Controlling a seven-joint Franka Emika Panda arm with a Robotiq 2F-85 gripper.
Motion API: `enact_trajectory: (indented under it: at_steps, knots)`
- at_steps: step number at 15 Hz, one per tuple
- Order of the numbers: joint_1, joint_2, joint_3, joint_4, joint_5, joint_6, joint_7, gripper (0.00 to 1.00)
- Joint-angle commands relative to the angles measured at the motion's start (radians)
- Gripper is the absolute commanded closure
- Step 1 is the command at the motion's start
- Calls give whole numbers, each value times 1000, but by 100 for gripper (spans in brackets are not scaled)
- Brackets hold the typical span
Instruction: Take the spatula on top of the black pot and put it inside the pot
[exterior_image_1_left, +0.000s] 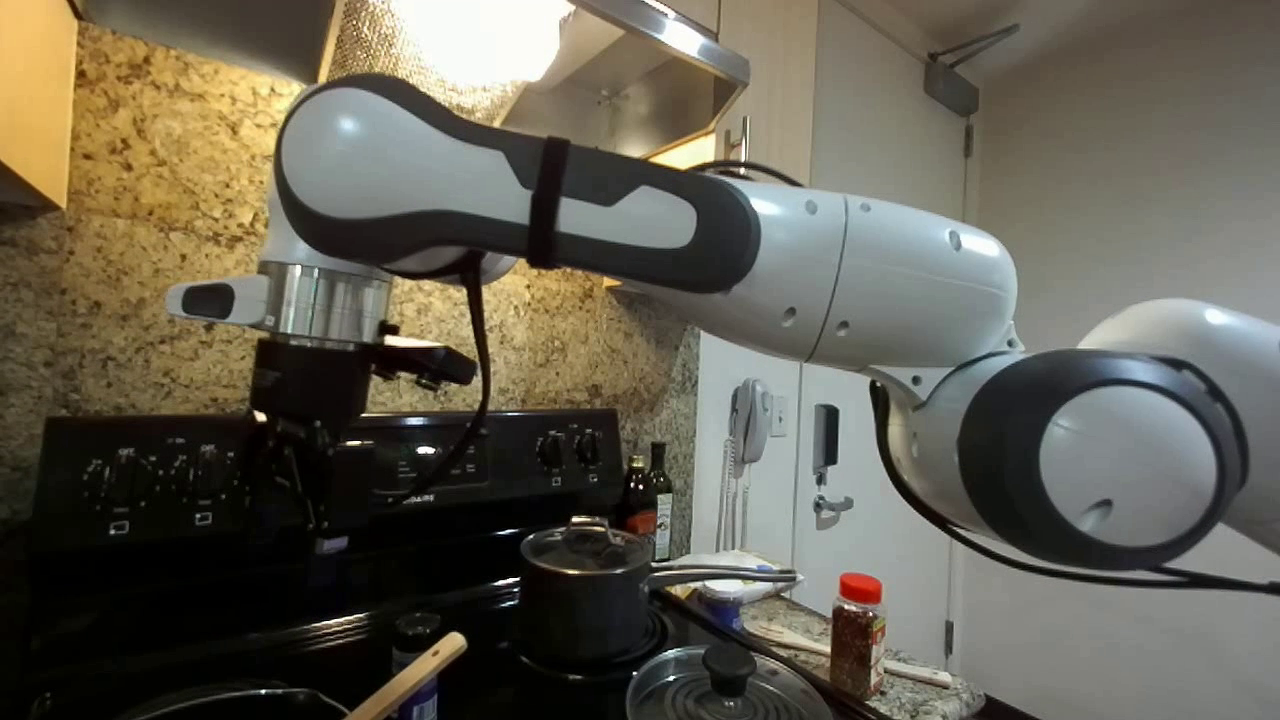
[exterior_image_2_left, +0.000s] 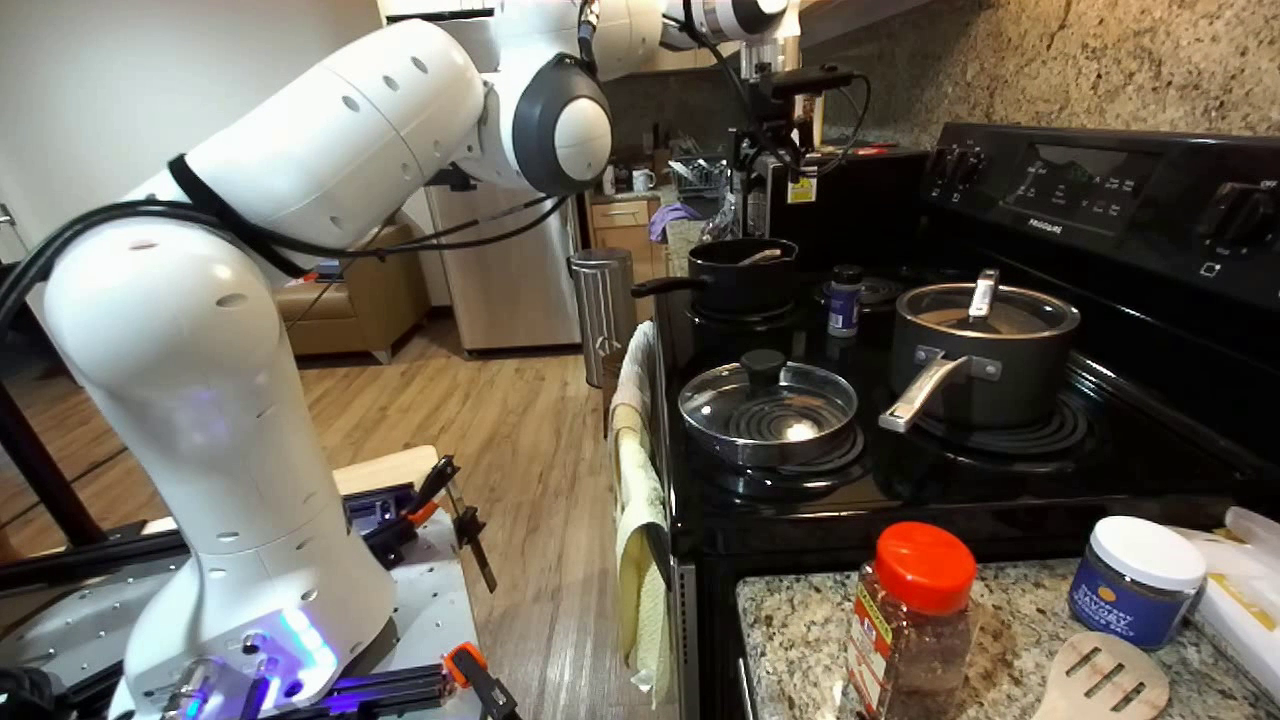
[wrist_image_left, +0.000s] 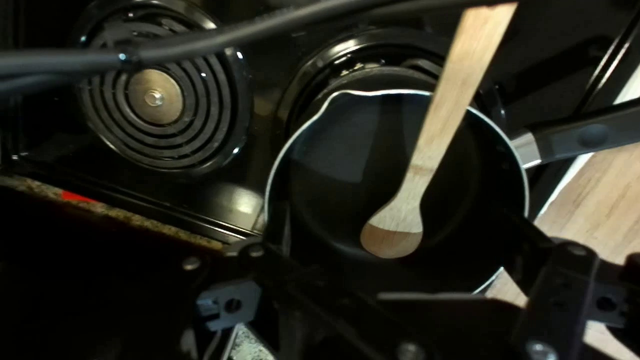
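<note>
The wooden spatula (wrist_image_left: 420, 165) leans across the black pot (wrist_image_left: 523, 190) in the wrist view. Its rounded end is inside the rim outline and its tan handle crosses the rim and sticks out. The handle also shows in the exterior views (exterior_image_1_left: 408, 677) (exterior_image_2_left: 763, 257). The pot stands on a burner, its rim visible in both exterior views (exterior_image_1_left: 240, 692) (exterior_image_2_left: 735, 285). My gripper (wrist_image_left: 402, 220) is open and empty above the pot, its dark fingers spread on either side in the wrist view. It also shows, apart from the spatula, in both exterior views (exterior_image_1_left: 312, 500) (exterior_image_2_left: 768, 170).
A steel-handled lidded pot (exterior_image_2_left: 985, 355) and a glass lid (exterior_image_2_left: 768, 410) sit on the stove. A blue-labelled bottle (exterior_image_2_left: 844, 302) stands near the black pot. The pot's handle (exterior_image_2_left: 668, 287) juts over the stove edge. A red-capped bottle (exterior_image_2_left: 915, 620) stands on the counter.
</note>
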Motion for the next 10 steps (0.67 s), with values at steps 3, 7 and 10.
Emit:
enact_trajectory:
  at_steps: [3,7,10]
  knots:
    - [-17,-4,-41,-9,-13,157,115,0]
    - [-15,-13,-57,-20,-10,166,334,0]
    - [1,-19,-82,-26,-33,140,509,0]
